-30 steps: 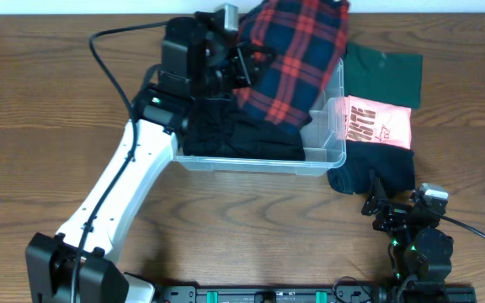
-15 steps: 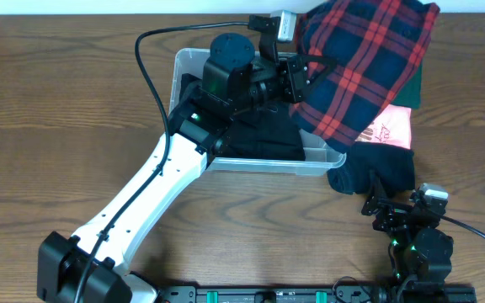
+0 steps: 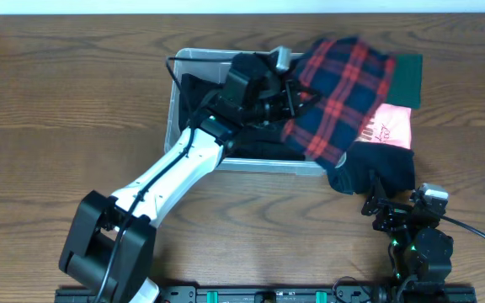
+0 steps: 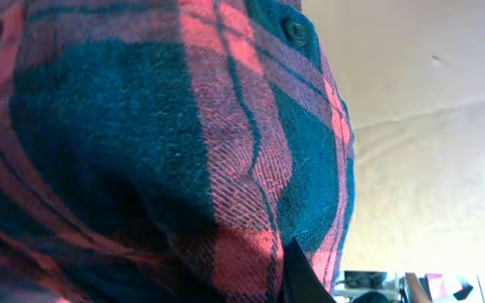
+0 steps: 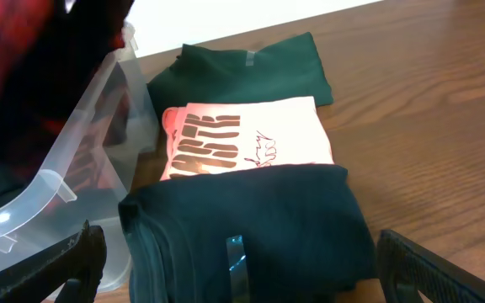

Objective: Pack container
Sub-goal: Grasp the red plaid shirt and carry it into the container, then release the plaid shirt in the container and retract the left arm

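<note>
The clear plastic container point(image 3: 178, 126) stands at the table's centre with dark clothes inside; its rounded corner shows in the right wrist view point(image 5: 53, 189). My left gripper point(image 3: 297, 91) is shut on a red and navy plaid shirt point(image 3: 339, 97), holding it over the container's right end. The plaid cloth point(image 4: 158, 143) covers the left two thirds of the left wrist view. My right gripper point(image 3: 387, 206) is open and empty at the front right, facing a folded dark teal garment point(image 5: 251, 231).
To the right of the container lie a folded dark green garment point(image 3: 407, 77), a pink printed shirt point(image 3: 390, 126) and the dark teal garment point(image 3: 377, 168). Bare wood table point(image 3: 49, 126) lies to the left and front.
My left arm has swung right and then lowered, carrying the plaid shirt down over the container's right end. The right arm has not moved.
</note>
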Available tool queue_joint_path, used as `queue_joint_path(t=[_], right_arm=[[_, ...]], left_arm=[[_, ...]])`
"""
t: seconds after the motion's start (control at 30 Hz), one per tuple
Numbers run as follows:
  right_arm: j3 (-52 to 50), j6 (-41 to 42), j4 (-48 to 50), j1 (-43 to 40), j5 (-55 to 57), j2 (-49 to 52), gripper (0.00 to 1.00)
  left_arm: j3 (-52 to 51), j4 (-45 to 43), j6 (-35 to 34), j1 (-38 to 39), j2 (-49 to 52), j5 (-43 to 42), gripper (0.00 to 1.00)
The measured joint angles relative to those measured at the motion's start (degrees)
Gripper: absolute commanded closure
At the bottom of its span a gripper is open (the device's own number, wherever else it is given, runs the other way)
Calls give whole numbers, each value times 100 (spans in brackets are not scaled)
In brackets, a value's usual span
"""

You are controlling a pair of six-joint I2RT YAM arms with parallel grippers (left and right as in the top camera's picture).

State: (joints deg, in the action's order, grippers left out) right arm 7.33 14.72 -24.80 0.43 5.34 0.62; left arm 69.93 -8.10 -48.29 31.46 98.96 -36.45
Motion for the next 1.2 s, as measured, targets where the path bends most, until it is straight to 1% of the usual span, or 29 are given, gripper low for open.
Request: queue_joint_path(t=[0.07,0.17,0.3,0.37,0.47,0.57,0.77,0.8,0.83,0.9,1.0,1.07,1.2], right_arm=[[0,0,0,0,2,0,1],[0,0,-2,0,0,0,1],[0,0,2,0,2,0,1],[0,0,0,0,2,0,1],[0,0,-2,0,2,0,1],[0,0,0,0,0,0,1],[0,0,-2,0,0,0,1],[0,0,-2,0,0,0,1],[0,0,-2,2,0,0,1],[0,0,-2,0,0,0,1],[0,0,0,0,2,0,1],[0,0,-2,0,0,0,1],[0,0,-2,0,0,0,1]], left_arm=[[-116,107,-17,-146,0,4,94],[-162,638,-39,-352,-4,118,94],[-223,1325,-37,-509,-4,551,94],[-223,1508,-39,-516,-4,876,94],[-223,1716,-155,-457,-4,1403,94],[-223,1744,-376,-393,-4,1893,94],[-223,1735,-748,-350,7,2326,93],[-223,1738,-765,-350,11,2352,89],[-223,1733,-787,-348,11,2363,78],[-223,1718,-852,-343,11,2371,61],[-223,1690,-708,-341,-13,2430,41],[-223,1687,-603,-350,-81,2472,31],[-243,1650,-133,-361,-575,2529,30]])
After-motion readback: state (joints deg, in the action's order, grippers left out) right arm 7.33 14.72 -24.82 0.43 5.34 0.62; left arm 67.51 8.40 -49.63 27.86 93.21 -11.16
